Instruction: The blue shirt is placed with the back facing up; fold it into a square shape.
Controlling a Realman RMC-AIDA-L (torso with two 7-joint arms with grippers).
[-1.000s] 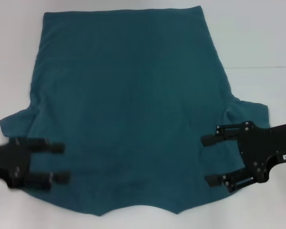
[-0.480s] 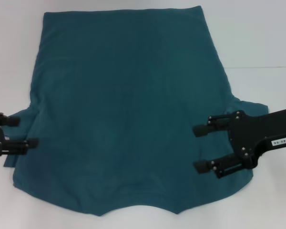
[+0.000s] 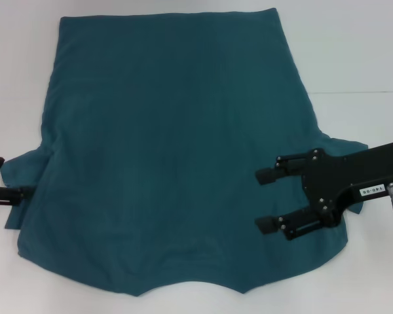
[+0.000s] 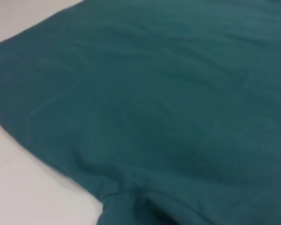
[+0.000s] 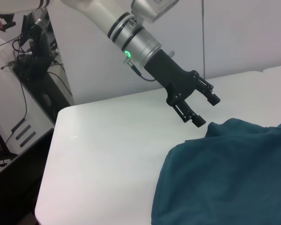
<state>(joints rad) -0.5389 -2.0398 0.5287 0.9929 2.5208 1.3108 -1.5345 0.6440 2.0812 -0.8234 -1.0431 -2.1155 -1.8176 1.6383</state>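
Note:
The blue shirt (image 3: 170, 150) lies spread flat on the white table, plain side up, hem at the far side and neckline toward me. My right gripper (image 3: 268, 199) hovers open over the shirt's right side, just inward of the right sleeve (image 3: 344, 147). My left gripper (image 3: 10, 176) sits at the left border of the head view beside the left sleeve (image 3: 26, 167), open with nothing between its fingers. The right wrist view shows that left gripper (image 5: 206, 110) open, just off the sleeve's edge (image 5: 220, 129). Teal fabric (image 4: 168, 93) fills the left wrist view.
Bare white table (image 3: 354, 52) surrounds the shirt, with a seam line (image 3: 360, 93) at the right. In the right wrist view the table's edge (image 5: 49, 154) drops off toward a stand with cables (image 5: 33, 51).
My left gripper has pulled back leftward off the shirt's lower left to the sleeve's outer edge. My right gripper has slid inward over the shirt and slightly farther from me.

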